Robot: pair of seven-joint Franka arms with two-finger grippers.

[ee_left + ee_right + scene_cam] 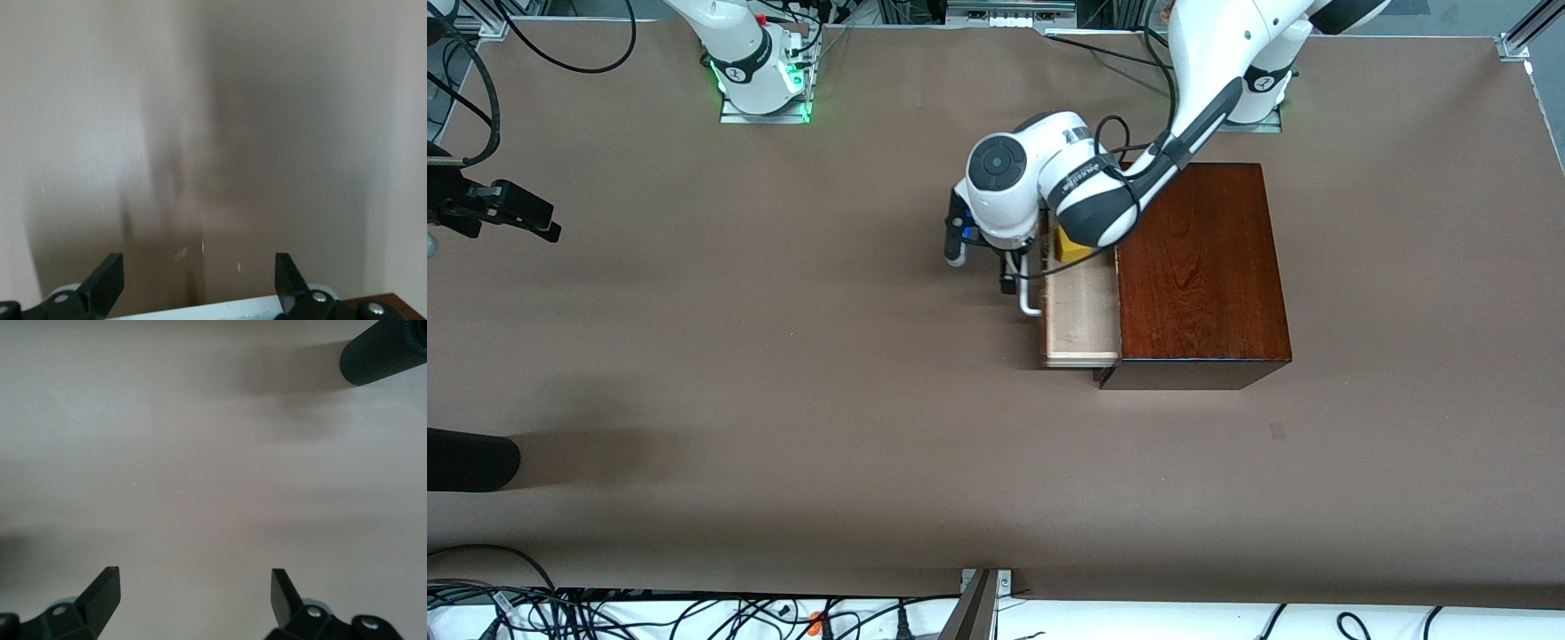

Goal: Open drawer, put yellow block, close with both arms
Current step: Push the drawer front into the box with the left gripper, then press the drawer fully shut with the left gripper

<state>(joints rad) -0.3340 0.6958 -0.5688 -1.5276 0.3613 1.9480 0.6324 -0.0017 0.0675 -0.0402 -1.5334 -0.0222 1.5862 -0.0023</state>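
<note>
The dark reddish-brown wooden box (1200,276) stands toward the left arm's end of the table. Its drawer (1083,320) is pulled partly out, showing the pale interior and the white U-shaped handle (1031,298). The yellow block (1069,248) lies in the drawer, half hidden under the left arm's wrist. My left gripper (1009,274) is low at the handle, open (199,267), with a white strip (200,310) low between its fingers. My right gripper (544,228) waits over the right arm's end of the table, open and empty (193,577).
A black ribbed cylinder (470,459) juts in at the table's edge at the right arm's end, nearer to the front camera; it also shows in the right wrist view (383,352). Cables lie along the front edge.
</note>
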